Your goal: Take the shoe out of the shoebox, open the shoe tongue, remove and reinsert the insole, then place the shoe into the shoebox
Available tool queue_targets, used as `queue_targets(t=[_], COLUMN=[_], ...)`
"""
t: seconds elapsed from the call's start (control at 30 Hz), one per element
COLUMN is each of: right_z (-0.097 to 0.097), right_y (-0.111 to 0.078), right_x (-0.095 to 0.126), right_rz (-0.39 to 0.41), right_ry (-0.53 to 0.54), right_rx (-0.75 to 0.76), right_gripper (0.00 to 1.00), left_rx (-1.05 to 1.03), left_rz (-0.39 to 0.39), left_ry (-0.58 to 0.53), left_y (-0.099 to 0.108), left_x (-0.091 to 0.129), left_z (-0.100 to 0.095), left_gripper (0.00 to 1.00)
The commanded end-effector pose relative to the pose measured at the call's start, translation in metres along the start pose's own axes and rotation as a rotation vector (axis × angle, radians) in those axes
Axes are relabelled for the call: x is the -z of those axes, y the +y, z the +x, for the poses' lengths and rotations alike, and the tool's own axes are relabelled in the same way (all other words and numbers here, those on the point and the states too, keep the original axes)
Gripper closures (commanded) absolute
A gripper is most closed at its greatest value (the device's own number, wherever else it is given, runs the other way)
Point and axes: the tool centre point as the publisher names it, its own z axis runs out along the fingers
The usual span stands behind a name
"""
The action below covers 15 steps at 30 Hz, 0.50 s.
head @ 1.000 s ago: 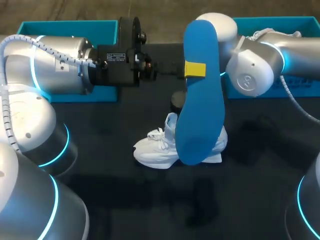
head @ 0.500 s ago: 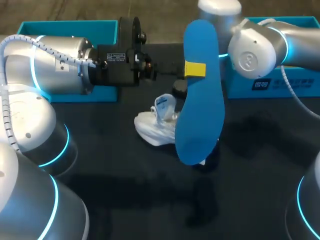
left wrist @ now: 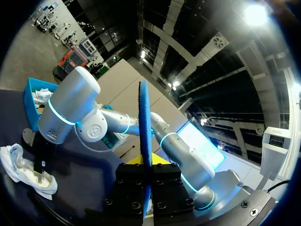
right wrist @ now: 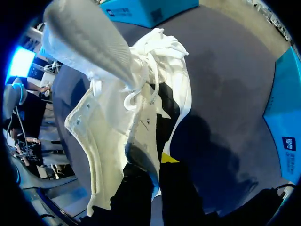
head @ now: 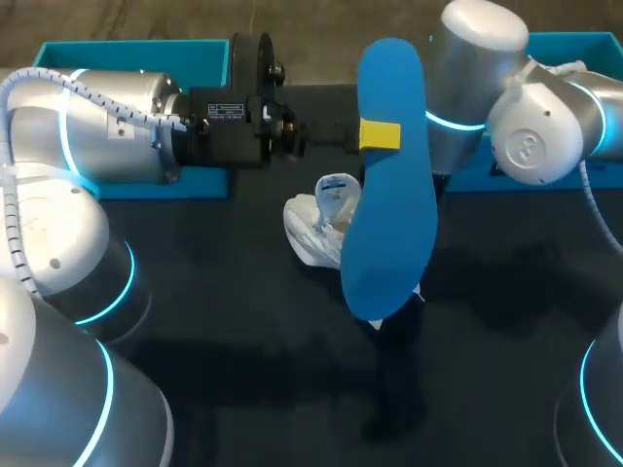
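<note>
Before the shoebox (head: 599, 41), the insole (head: 389, 224) half-hides the shoe (head: 316, 229).

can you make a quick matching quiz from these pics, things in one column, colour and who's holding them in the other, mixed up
Things:
1. insole
2. shoe
3. shoebox

Colour and state:
a. teal, in neither gripper, far right in the head view
b. blue, upright, clamped in the left gripper
c. white, pinched at its opening by the right gripper

Pairs: 1-b, 2-c, 3-a
</note>
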Motion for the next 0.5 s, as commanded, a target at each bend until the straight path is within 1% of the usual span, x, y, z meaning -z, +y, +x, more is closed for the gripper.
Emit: queue_targets(t=[0.03,0.4,0.47,0.5], right_z=[0.0015,0.0015,0.0015,0.0015], right_y=[-0.0032,-0.0032,-0.0044,-0.0056], right_x=[0.0022,0.0022,0.0021,0.0015], right_rz=[-0.018,-0.018,-0.033,-0.028], right_ry=[-0.003,-0.003,-0.003,-0.011], right_rx=[-0.002,-0.002,-0.077,-0.120], right_gripper=[1.00,1.00,1.00,1.00], left_rx=[0.000,0.000,0.000,0.000], left_rz=[0.003,0.003,0.003,0.003], left_ry=[0.001,0.001,0.001,0.001], left_y=[0.0015,0.0015,0.0015,0.0015], left_x=[0.0001,0.0001,0.0001,0.0001], left_z=[0.0000,0.0000,0.0000,0.0000], left_gripper=[1.00,1.00,1.00,1.00])
